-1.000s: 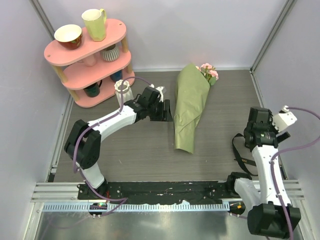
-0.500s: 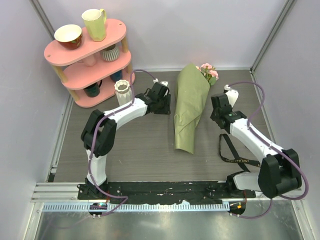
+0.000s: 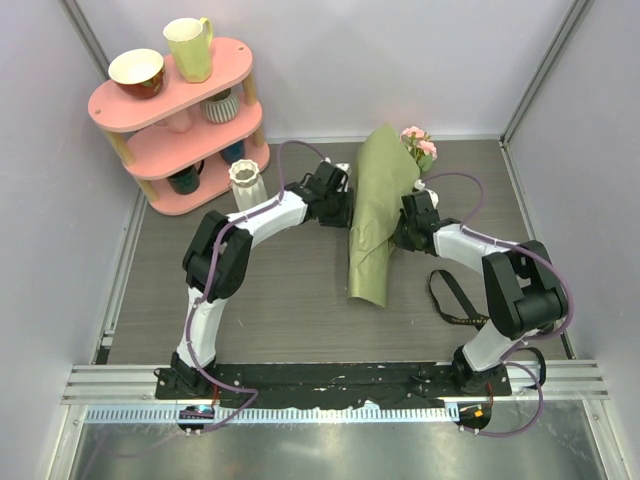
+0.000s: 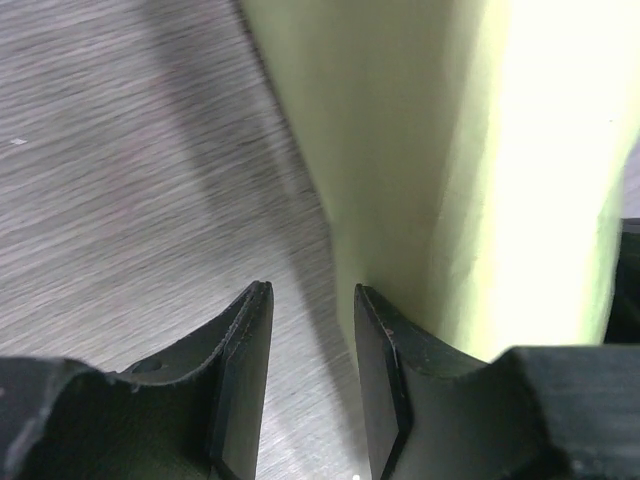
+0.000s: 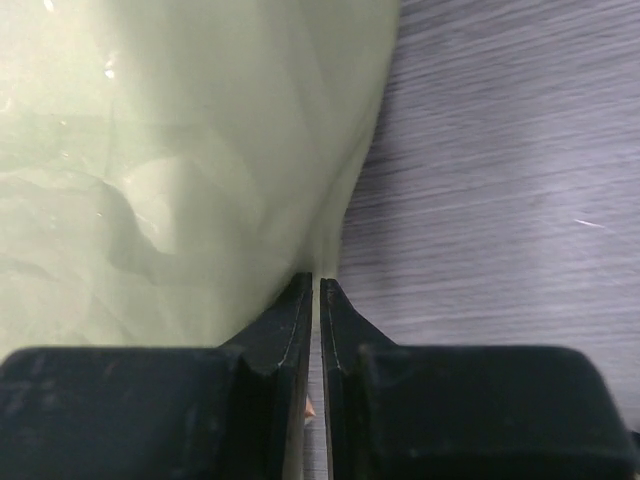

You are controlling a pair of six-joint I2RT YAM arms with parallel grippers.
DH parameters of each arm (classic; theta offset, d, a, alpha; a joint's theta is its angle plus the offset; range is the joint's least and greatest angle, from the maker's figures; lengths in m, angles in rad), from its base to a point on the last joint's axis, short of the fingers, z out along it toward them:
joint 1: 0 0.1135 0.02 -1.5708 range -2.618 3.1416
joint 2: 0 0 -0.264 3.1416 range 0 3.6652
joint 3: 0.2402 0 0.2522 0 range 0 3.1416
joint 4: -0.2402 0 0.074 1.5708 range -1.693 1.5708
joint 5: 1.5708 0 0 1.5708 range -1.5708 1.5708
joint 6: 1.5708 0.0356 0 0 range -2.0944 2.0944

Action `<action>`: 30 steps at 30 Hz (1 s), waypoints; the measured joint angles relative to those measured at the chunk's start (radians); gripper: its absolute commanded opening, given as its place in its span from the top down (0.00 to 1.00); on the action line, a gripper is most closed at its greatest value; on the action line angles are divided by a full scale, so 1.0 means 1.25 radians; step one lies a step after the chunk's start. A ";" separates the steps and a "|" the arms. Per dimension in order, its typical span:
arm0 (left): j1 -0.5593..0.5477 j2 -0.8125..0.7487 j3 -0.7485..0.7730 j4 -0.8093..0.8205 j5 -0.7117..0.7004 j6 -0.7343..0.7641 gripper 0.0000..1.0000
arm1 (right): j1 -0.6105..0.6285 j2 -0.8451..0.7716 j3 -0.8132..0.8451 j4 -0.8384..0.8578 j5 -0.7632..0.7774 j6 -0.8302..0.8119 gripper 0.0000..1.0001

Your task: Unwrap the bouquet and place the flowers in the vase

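The aluminium rail [image 3: 110,383] borders the near edge of the dark wood-grain table [image 3: 270,300]. Pale grey walls [image 3: 400,60] enclose the table on three sides. A loose black ribbon [image 3: 460,321] lies right of centre.

The bouquet [image 3: 372,230] lies at table centre with its narrow end nearest. It is wrapped in olive-green paper, and pink flowers [image 3: 418,146] protrude at the far end.

- **Left gripper [image 4: 312,295]:** jaws partly apart with nothing between them. One finger rests against the paper's left edge.
- **Right gripper [image 5: 315,282]:** jaws closed to a thin slit, pinching the paper's right edge.

The white ribbed vase [image 3: 245,182] stands upright just beside the left arm. Farther left, a pink tiered shelf [image 3: 110,100] carries a yellow-green mug [image 3: 188,48], a bowl [image 3: 136,72] and a striped cup [image 3: 220,106].
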 measured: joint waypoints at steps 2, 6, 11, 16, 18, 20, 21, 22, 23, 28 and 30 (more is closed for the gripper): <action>-0.002 0.000 0.006 0.008 0.031 0.000 0.59 | 0.004 0.015 0.000 0.029 -0.029 0.014 0.88; -0.018 0.009 0.041 0.024 0.082 0.002 0.60 | 0.008 0.039 -0.020 0.139 -0.101 0.070 0.89; -0.048 0.016 0.081 0.042 0.116 0.005 0.59 | 0.001 0.066 -0.083 0.316 -0.174 0.185 0.84; -0.059 0.022 0.085 0.044 0.133 0.004 0.57 | -0.053 0.056 -0.089 0.265 -0.173 0.234 0.70; -0.060 0.032 0.085 0.043 0.139 0.003 0.57 | -0.093 0.009 -0.092 0.178 -0.132 0.220 0.64; -0.060 0.046 0.085 0.043 0.143 0.002 0.56 | -0.129 -0.074 -0.110 0.108 -0.096 0.200 0.62; -0.060 0.049 0.085 0.042 0.144 0.002 0.54 | -0.141 -0.116 -0.123 0.085 -0.084 0.190 0.62; -0.060 0.054 0.085 0.041 0.144 0.002 0.53 | -0.157 -0.179 -0.147 0.066 -0.079 0.179 0.62; -0.060 0.058 0.085 0.040 0.144 0.002 0.51 | -0.167 -0.229 -0.167 0.049 -0.080 0.171 0.62; -0.059 0.058 0.085 0.032 0.155 0.002 0.32 | -0.194 -0.316 -0.225 0.004 -0.112 0.142 0.64; -0.059 0.054 0.085 0.028 0.161 0.002 0.29 | -0.203 -0.294 -0.236 -0.008 -0.132 0.138 0.66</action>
